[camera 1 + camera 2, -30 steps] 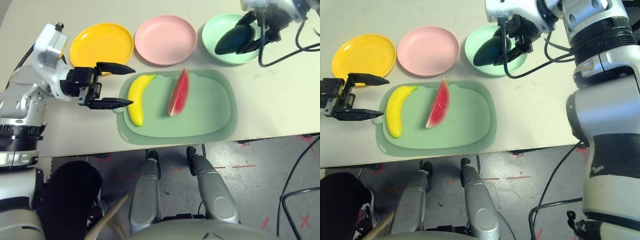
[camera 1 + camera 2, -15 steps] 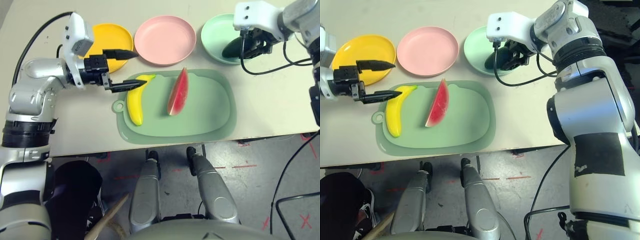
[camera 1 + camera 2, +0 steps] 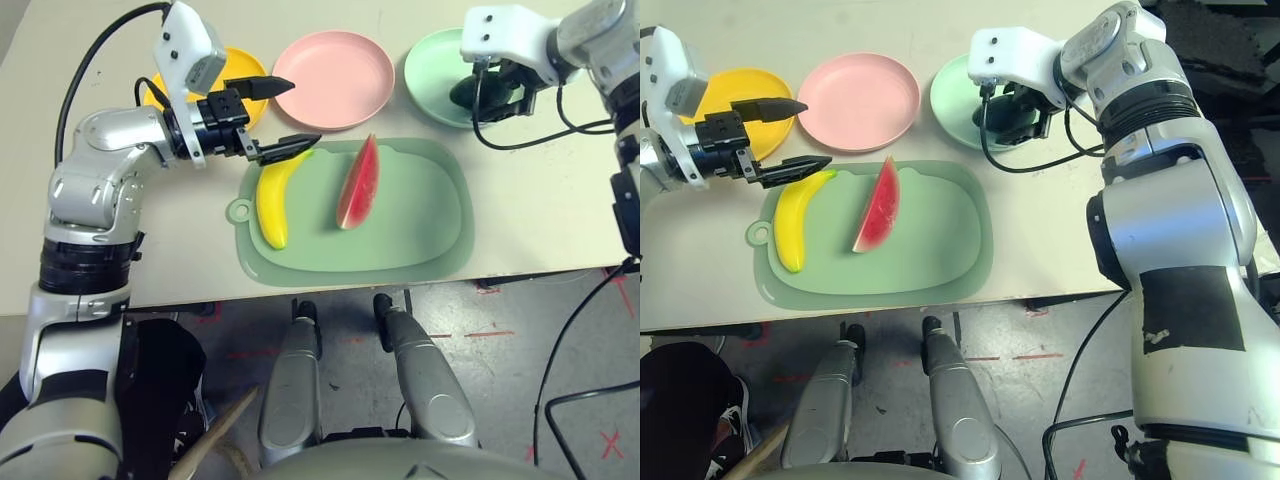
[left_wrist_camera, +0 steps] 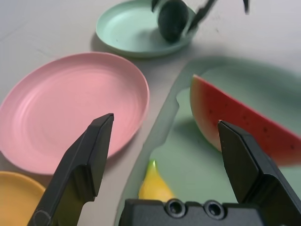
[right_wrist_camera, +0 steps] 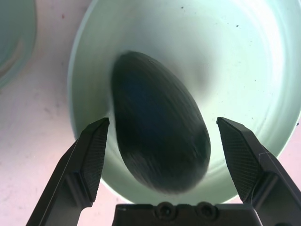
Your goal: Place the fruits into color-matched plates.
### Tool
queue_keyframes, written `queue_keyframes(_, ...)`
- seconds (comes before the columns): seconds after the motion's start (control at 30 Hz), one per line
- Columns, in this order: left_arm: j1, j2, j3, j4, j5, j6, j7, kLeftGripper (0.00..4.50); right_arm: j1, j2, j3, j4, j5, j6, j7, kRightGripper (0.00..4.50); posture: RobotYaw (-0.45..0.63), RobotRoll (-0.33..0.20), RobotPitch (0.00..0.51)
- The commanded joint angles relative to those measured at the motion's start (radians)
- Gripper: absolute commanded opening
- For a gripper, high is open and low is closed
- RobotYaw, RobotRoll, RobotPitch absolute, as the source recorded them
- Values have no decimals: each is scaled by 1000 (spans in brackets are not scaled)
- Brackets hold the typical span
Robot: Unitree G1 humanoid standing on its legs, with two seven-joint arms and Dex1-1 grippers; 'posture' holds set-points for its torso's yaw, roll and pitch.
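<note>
In the mint green plate (image 5: pixel 263 56) lies the avocado (image 5: pixel 160 136), right gripper (image 5: pixel 162 155) spread wide around it, not gripping. Banana (image 3: pixel 272 200) and watermelon wedge (image 3: pixel 358 186) rest on the cutting mat (image 3: pixel 420 240). Left gripper (image 3: pixel 283 115) gapes empty above the banana's tip, near the yellow plate (image 3: pixel 725 92) and pink plate (image 3: pixel 335 65).

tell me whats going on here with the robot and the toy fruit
The robot is sorting toy fruits onto color-matched plates. The avocado lies in the mint green plate, with the right hand open around it. The left hand, also open, hovers over the top end of the banana. The banana and the watermelon wedge lie on the pale green mat; the yellow plate and pink plate hold nothing.
</note>
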Motion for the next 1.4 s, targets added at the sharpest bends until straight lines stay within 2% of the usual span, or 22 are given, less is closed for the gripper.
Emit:
queue_keyframes(0.03,62,66,-17,39,-5,-70,-189,4500,-61,-18,-19,-33,-6,-98,100,4472,-73,0,402)
queue_keyframes(0.2,104,127,32,110,-84,-111,-422,4500,-109,3,-57,-136,71,-282,313,4472,-96,0,408)
queue_keyframes(0.33,109,217,-30,141,-134,-166,-468,4500,-86,31,-61,-272,204,-382,423,4472,-106,0,408)
queue_keyframes(0.5,64,263,-89,140,-209,-177,-468,4500,-29,18,71,-491,422,-394,429,4472,-113,0,408)
queue_keyframes(0.8,31,243,-91,186,-204,-231,-468,4500,-8,-25,258,-672,603,-361,429,4472,-105,0,416)
queue_keyframes(1.03,6,223,-92,226,-198,-296,-468,4500,3,17,296,-710,635,-349,429,4472,-96,0,422)
queue_keyframes(1.4,41,252,-107,260,-215,-343,-468,4500,77,98,268,-723,545,-326,429,4472,-85,0,425)
